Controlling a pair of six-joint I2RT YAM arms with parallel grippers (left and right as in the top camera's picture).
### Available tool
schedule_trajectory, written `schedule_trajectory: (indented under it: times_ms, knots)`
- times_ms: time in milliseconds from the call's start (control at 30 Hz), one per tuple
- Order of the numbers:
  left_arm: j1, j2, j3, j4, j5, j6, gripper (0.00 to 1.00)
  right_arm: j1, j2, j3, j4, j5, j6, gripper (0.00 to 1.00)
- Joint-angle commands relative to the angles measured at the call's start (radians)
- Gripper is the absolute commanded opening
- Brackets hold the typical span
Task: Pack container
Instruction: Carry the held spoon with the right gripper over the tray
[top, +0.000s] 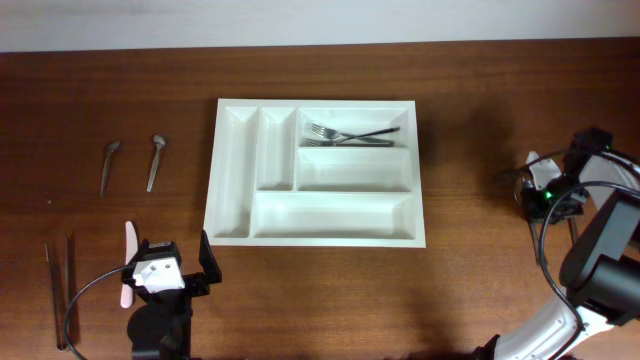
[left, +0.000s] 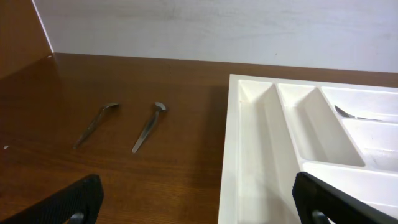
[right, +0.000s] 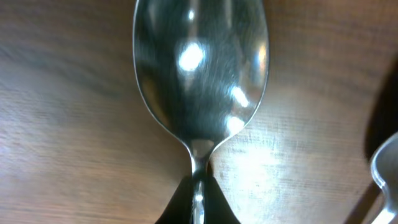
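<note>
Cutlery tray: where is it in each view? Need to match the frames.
Overhead: tray at centre.
Left wrist: right side, cut by the right and bottom edges.
Right wrist: absent; only a spoon close up.
Shared landmark: utensil just left of the tray, overhead and left wrist only.

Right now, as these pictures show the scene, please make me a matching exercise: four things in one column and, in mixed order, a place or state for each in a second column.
Things:
1. two forks
2. two small spoons
3. left claw
4. right claw

Places or states:
A. shut on a big spoon
B. in the tray's upper right compartment, seen from overhead
C. open, holding nothing
D. on the table, left of the tray

Pairs: 1-B, 2-D, 3-C, 4-A
</note>
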Motion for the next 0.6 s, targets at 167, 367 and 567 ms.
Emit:
schedule_trajectory:
  times_ms: [167, 367, 567]
  knots:
    - [-0.003, -0.007, -0.005, 0.002, 0.007, 0.012, 0.99, 0.159, 0.013, 0.25, -0.077, 0.0, -0.005, 0.04]
    - [-0.003, -0.007, -0.005, 0.002, 0.007, 0.012, 0.99, 0.318, 0.013, 0.456, -0.151, 0.0, -0.029, 0.04]
    - [-0.003, -0.007, -0.005, 0.002, 0.007, 0.012, 0.99, 0.519, 0.013, 0.539, -0.233, -0.032, -0.208, 0.04]
